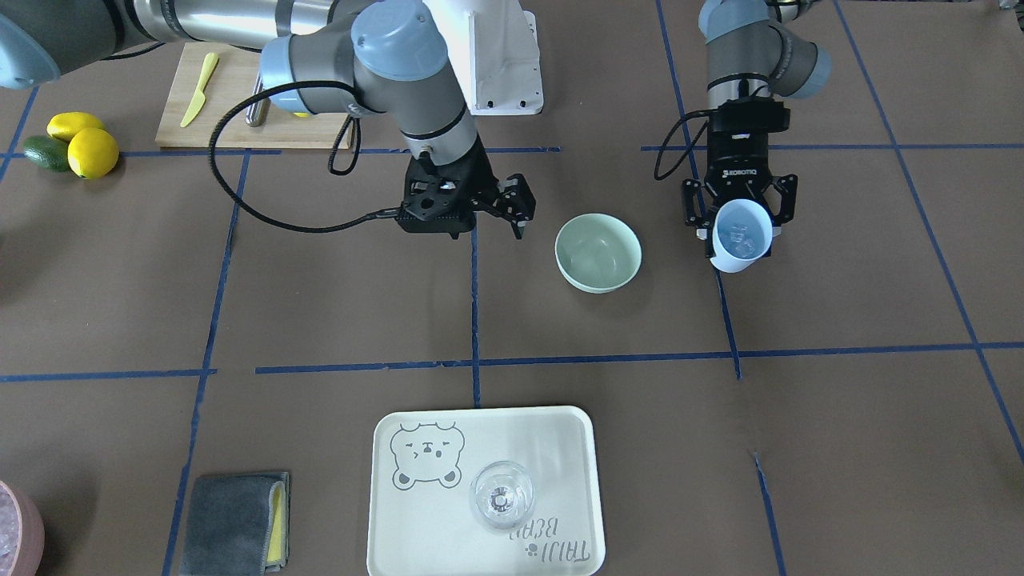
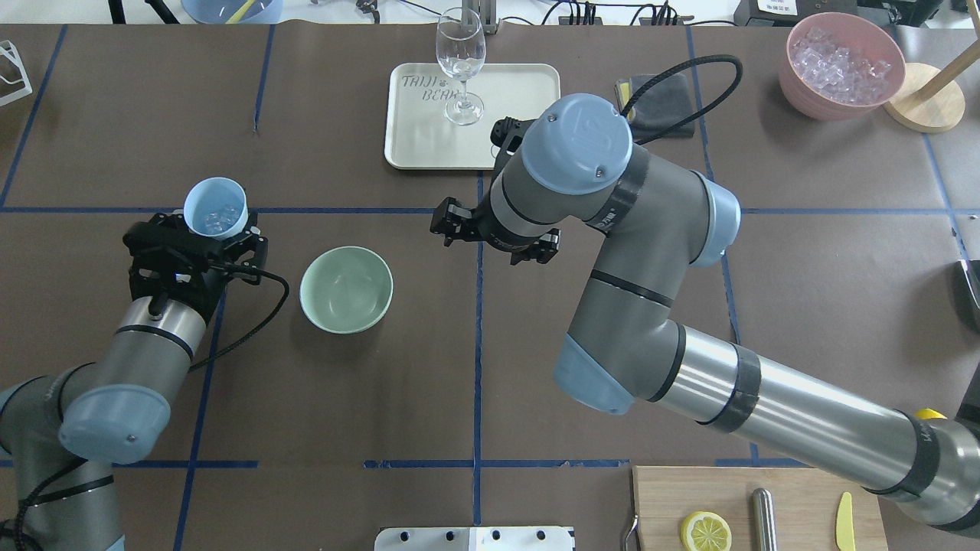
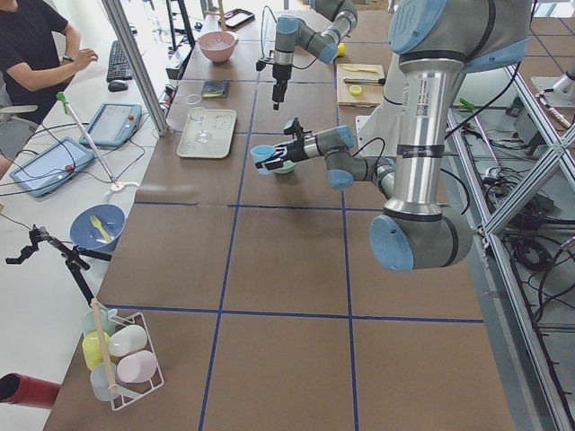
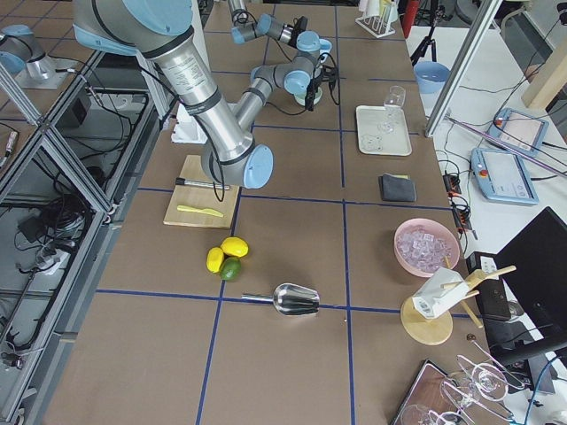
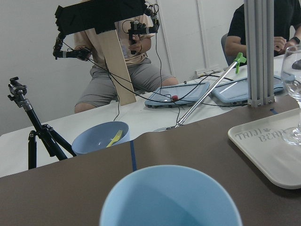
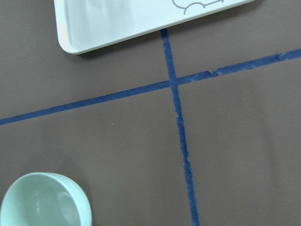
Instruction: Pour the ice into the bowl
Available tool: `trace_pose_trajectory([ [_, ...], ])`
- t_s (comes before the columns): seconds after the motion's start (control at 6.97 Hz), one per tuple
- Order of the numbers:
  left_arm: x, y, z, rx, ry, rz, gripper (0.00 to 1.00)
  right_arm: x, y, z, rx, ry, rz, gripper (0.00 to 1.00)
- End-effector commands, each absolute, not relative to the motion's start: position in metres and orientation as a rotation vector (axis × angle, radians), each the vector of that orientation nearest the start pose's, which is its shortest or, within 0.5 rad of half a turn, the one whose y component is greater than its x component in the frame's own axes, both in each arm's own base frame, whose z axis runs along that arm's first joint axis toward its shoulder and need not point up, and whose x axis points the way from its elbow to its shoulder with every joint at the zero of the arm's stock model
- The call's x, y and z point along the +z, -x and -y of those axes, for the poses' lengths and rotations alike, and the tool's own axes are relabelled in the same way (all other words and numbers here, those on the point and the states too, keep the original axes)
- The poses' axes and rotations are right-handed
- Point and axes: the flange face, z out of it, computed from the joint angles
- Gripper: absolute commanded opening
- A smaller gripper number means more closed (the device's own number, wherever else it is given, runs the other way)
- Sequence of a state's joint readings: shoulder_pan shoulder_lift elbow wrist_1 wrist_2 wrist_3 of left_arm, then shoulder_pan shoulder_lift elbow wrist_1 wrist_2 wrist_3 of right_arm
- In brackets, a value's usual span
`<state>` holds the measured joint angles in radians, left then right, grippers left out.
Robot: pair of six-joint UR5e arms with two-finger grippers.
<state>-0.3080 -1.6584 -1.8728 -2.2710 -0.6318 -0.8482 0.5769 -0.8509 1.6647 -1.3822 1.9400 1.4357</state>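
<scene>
Overhead exterior view: left gripper (image 2: 205,239), jaws clamped on the cup (image 2: 217,205) holding ice (image 2: 220,220), sat centre-left. The bowl (image 2: 346,289) lay just lower right of it. Right gripper (image 1: 518,210), jaws open and empty, hung at frame centre.

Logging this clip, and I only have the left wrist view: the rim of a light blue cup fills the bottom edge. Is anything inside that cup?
Observer: Yes. The front-facing view shows small clear ice cubes inside the light blue cup, which the left gripper is shut on.
Operator: Where is the bowl to pour into?
Observer: A round pale mint-green bowl sits on the table, apart from the cup, on its right as the robot sees it.
Operator: Anything in it?
Observer: No, its inside looks empty in the overhead view.
</scene>
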Motion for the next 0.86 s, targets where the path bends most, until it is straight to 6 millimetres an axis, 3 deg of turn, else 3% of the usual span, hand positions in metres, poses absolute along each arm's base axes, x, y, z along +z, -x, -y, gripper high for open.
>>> trace_pose_trajectory([
  [0.0,0.381,-0.443,0.325,-0.043,-1.249,-0.262,0.00,0.188,0.508,0.453,0.202,-0.030,1.027,1.00],
  [0.29,0.366,-0.454,0.322,0.200,-1.324,0.043,0.00,0.189,0.507,0.453,0.204,-0.032,1.025,1.00],
  [0.72,0.363,-0.462,0.314,0.530,-1.347,0.397,0.00,0.192,0.507,0.454,0.207,-0.036,1.021,1.00],
])
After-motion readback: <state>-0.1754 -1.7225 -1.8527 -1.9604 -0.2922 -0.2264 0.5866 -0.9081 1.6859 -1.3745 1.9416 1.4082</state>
